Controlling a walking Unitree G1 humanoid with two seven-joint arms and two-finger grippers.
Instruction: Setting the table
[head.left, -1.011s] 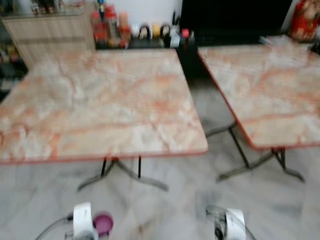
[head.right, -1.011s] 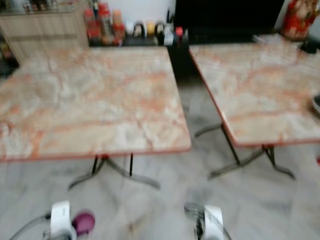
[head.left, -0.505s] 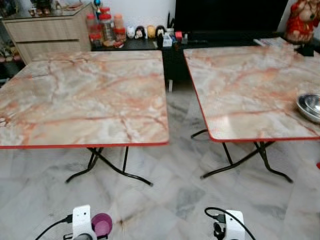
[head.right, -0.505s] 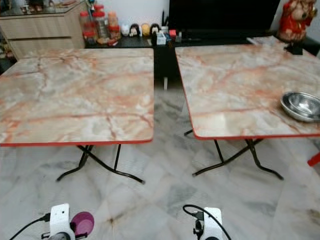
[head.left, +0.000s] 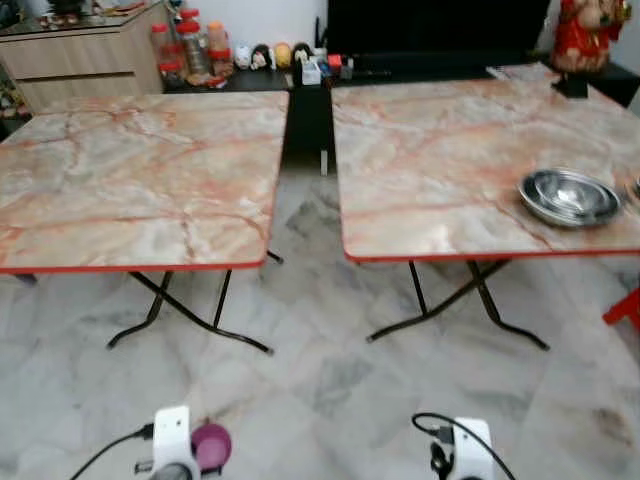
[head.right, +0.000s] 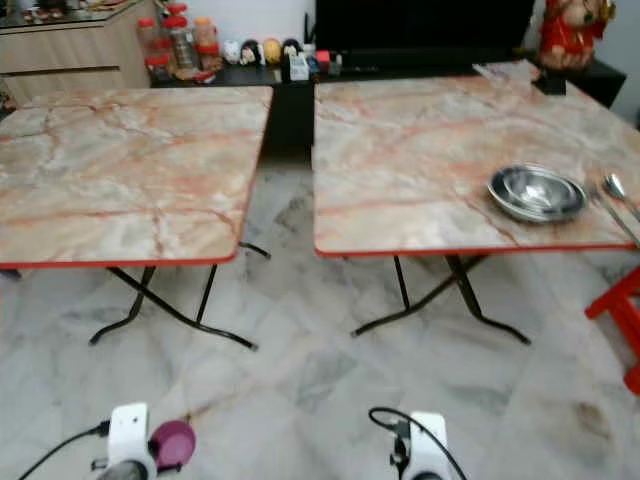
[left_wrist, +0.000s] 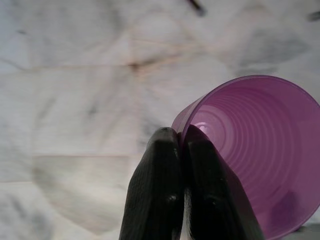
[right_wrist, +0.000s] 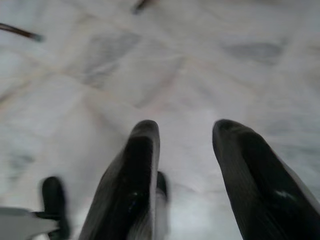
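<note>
My left gripper is shut on the rim of a purple plastic cup, held low over the marble floor; the cup also peeks out at the bottom of the left eye view beside my left wrist. Nothing sits between the parted fingers of my right gripper, which hangs open above the floor. Two marble-patterned folding tables with red edges stand ahead: the left table is bare, and the right table carries a steel bowl and a spoon near its right side.
A gap of marble floor runs between the two tables. Black crossed table legs stand under each top. A dark cabinet with jars and small items lines the back wall. A red stool stands at the far right.
The whole view has swung to the right, so both tables shifted left in the picture and the steel bowl and spoon came fully into sight. The cup stays held in my left gripper.
</note>
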